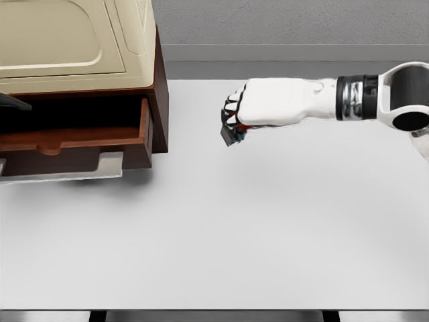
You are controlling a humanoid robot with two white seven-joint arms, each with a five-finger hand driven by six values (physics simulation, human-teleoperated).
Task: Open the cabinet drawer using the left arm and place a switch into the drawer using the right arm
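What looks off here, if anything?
Nothing is damaged or spilled. The drawer is pulled open from the cabinet. The right robot hand grips the switch above the table, well short of the drawer. The left hand is not clearly visible.

Cream appliance (67, 40) atop far-left corner of white table (214, 241) (grey wall (288, 23) behind).

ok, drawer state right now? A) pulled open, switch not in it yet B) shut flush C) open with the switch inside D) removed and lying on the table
A: the drawer stands out from the cabinet, and the right hand holds the switch over the table, apart from the drawer.
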